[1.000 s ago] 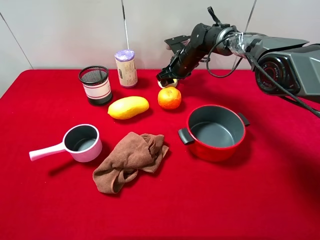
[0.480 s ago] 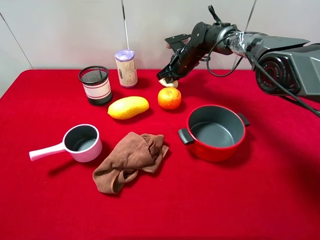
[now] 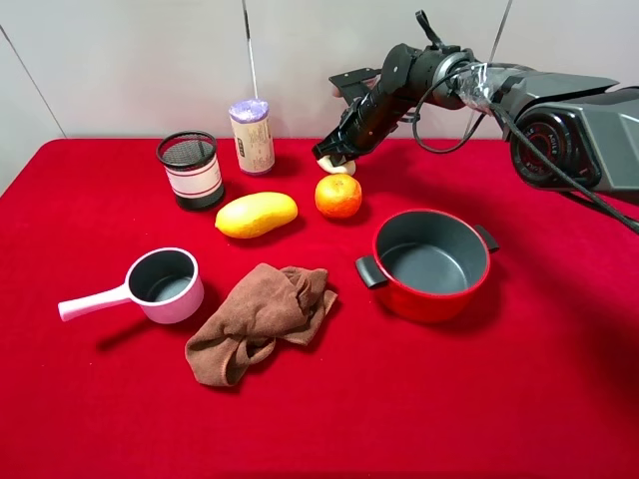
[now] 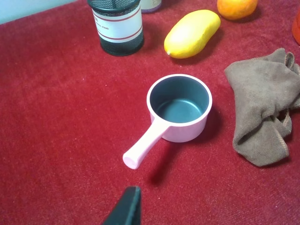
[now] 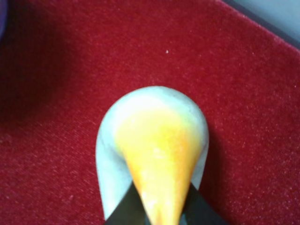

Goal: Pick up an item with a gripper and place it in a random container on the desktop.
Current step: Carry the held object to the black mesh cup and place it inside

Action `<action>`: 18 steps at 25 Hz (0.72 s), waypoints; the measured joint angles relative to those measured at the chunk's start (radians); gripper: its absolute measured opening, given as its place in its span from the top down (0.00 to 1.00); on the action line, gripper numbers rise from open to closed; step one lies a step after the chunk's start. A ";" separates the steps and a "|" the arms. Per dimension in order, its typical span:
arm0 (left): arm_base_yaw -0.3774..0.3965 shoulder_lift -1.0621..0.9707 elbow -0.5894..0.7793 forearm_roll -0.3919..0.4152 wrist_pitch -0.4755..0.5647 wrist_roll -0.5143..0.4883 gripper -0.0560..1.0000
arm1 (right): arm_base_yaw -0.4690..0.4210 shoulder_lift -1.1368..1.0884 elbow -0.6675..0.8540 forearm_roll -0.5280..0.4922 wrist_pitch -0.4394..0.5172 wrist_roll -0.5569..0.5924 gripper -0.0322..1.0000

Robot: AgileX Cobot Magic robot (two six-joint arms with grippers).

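The item (image 3: 338, 167), a small cream-white round thing with a yellowish centre, rests in my right gripper (image 3: 333, 158) on the red desktop (image 3: 499, 399), behind the orange (image 3: 338, 196). In the right wrist view the item (image 5: 154, 140) fills the middle, with the right gripper (image 5: 159, 216) shut on its near end. The container (image 3: 190, 168), a black mesh cup with a white band, stands at the back left, well apart; it also shows in the left wrist view (image 4: 117, 23). Only one dark fingertip (image 4: 126, 208) of my left gripper shows.
A yellow mango (image 3: 257, 215) lies between the cup and the orange. A purple-topped can (image 3: 252, 135) stands behind them. A red pot (image 3: 429, 299) sits to the right, a pink-handled saucepan (image 3: 185, 299) at the front left, and a brown cloth (image 3: 265, 317) in the middle.
My right gripper has shut on the item behind the orange. Nothing else has moved.
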 joint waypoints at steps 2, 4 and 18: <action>0.000 0.000 0.000 0.000 0.000 0.000 0.02 | 0.000 0.000 0.000 0.000 0.001 0.000 0.97; 0.000 0.000 0.000 0.000 0.000 0.000 0.02 | 0.000 -0.001 -0.001 0.000 0.002 0.000 0.97; 0.000 0.000 0.000 0.000 0.000 0.000 0.02 | 0.000 -0.008 -0.167 -0.009 0.154 0.000 0.98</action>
